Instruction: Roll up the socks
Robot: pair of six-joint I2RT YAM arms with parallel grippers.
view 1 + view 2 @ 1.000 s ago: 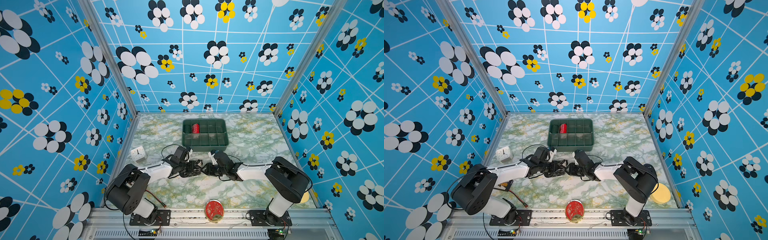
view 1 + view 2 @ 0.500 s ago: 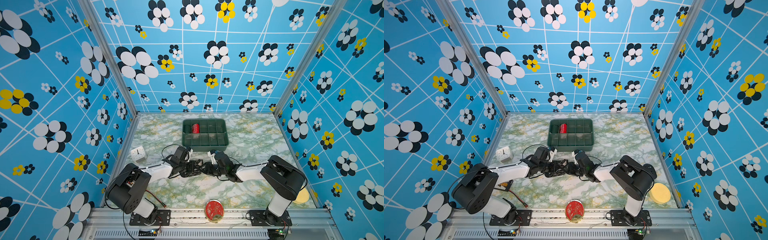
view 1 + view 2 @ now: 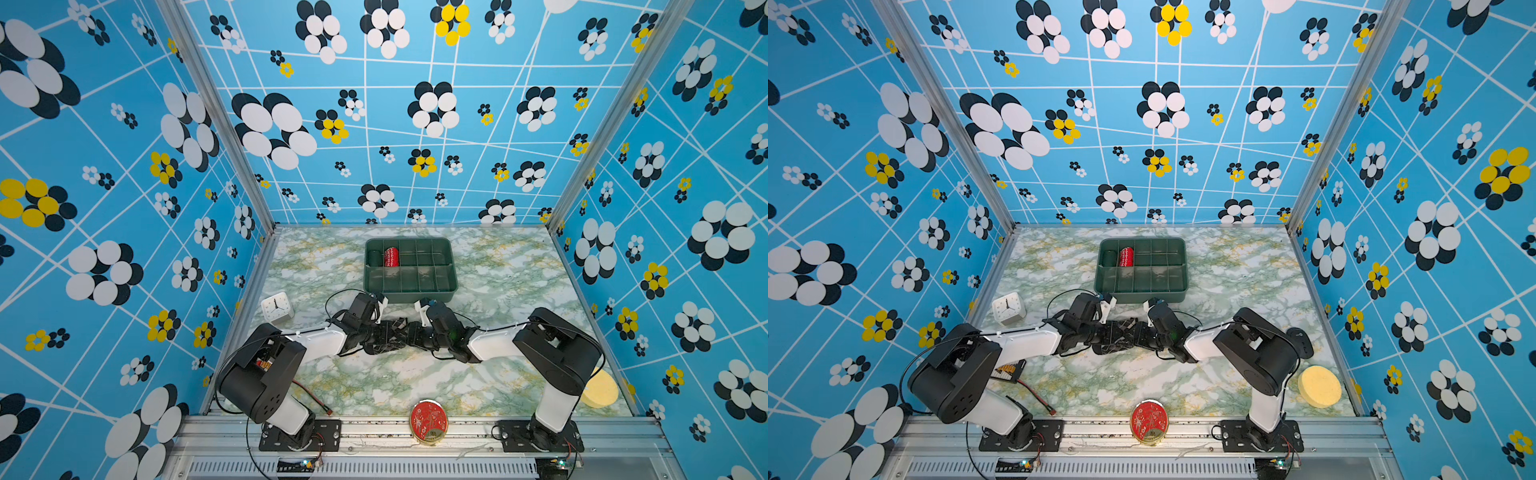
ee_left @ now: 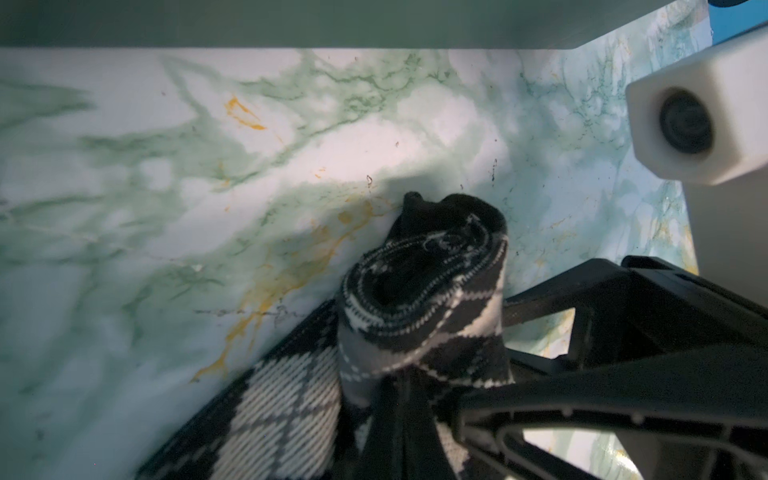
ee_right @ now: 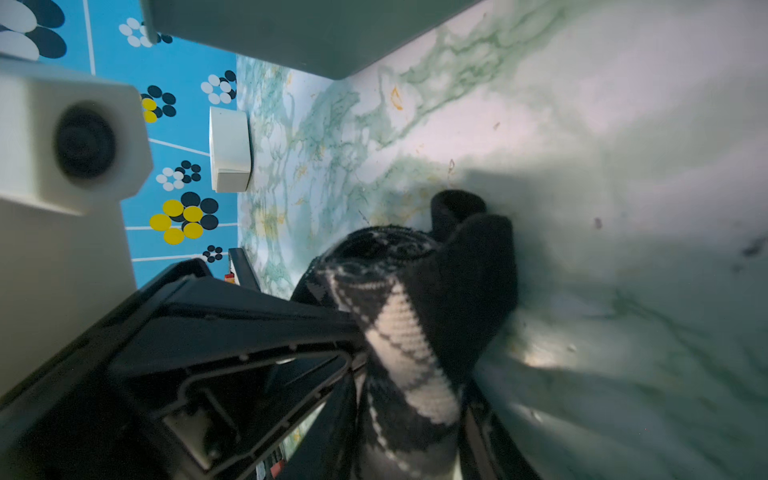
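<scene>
Left end effector and right end effector meet mid-bench, just near of the green tray, the left clamped on the partly rolled socks, the right part open around them.

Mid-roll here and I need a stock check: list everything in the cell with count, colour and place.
socks: one bundle, black with grey-white argyle, part rolled, mid-table
tray: one, dark green, divided, back centre of table
red roll: one, red with white zigzags, tray's back row
green roll: one, dark green, tray's back-left compartment, beside the red roll
clock: one, white, table's left edge
tin: one, red, round, front edge, centre
sponge: one, yellow, round, front right corner
wired part: one, orange-black, by left arm's base, too small to identify
table: one, green-white marble
left gripper: one, black, shut on the socks
right gripper: one, black, part open around the socks
</scene>
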